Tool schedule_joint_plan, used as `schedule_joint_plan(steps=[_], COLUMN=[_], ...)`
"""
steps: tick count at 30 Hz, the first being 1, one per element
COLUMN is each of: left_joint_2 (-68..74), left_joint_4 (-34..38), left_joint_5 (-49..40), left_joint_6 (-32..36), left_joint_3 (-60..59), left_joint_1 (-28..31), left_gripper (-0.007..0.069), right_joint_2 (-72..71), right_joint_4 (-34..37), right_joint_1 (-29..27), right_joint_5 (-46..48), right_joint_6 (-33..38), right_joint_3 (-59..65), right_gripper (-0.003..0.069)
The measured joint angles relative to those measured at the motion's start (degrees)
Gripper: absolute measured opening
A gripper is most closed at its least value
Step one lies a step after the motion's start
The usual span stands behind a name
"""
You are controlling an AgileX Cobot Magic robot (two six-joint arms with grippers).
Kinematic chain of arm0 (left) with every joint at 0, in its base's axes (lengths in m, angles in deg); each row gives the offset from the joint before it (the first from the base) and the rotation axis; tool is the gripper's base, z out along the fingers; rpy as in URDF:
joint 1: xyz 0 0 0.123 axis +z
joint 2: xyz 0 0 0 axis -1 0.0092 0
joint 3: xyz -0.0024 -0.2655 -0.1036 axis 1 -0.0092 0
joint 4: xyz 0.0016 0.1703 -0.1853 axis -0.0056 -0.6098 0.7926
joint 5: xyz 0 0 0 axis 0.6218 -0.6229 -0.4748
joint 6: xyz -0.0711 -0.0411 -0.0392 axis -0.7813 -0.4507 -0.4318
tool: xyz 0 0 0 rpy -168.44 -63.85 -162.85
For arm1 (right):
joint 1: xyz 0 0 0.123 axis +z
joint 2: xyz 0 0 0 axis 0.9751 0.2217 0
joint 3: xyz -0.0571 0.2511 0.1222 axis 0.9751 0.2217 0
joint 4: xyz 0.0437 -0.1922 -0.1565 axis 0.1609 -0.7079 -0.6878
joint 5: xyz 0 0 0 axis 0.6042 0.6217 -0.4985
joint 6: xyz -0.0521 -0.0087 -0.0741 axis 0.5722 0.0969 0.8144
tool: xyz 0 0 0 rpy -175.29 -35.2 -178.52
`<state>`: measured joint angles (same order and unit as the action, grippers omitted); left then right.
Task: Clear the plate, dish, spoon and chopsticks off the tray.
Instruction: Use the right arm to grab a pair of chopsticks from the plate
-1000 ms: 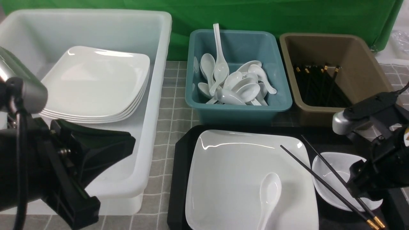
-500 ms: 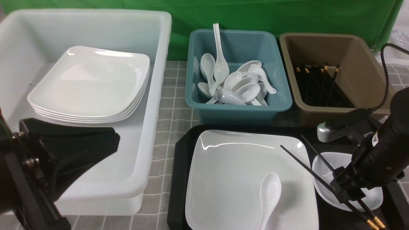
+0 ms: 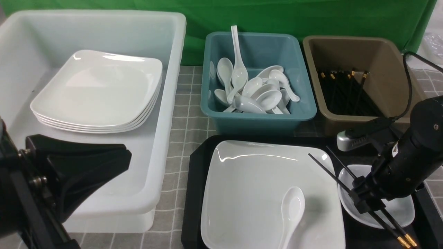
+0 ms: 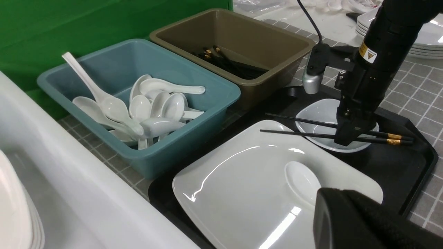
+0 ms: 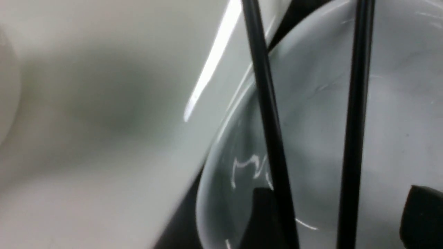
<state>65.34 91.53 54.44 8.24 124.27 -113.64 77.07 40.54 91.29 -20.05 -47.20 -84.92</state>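
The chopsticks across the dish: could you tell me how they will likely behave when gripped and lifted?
Probably stiff and light: the chopsticks are thin and straight. Glossy, so they may slip or roll. They lie apart across the dish, so the right gripper closing may catch one late and tilt it.

I read this as a staged lab set-up; a green cloth backdrop (image 3: 311,17) hangs behind the grid-patterned worktop (image 3: 188,114); a white bin (image 3: 173,86), a teal bin (image 3: 259,122) and a brown bin (image 3: 346,55) hold sorted tableware (image 3: 256,93).
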Motion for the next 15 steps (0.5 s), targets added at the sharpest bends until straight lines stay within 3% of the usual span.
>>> schedule_joint_plan(steps=[10, 15], left_joint_2=[0.0, 0.0], left_joint_4=[0.1, 0.3], left_joint_5=[0.0, 0.0], left_joint_6=[0.6, 0.6], left_joint_3=[0.0, 0.0], left_joint_1=[0.0, 0.0], left_gripper=[0.0004, 0.0004], right_joint_2=[1.2, 1.2], right_joint_4=[0.3, 1.5], right_joint_1=[-2.1, -2.1], right_joint_5=[-0.2, -0.3], right_joint_6=[0.5, 1.6], right_joint_3=[0.0, 0.0], right_gripper=[0.0465, 0.0346])
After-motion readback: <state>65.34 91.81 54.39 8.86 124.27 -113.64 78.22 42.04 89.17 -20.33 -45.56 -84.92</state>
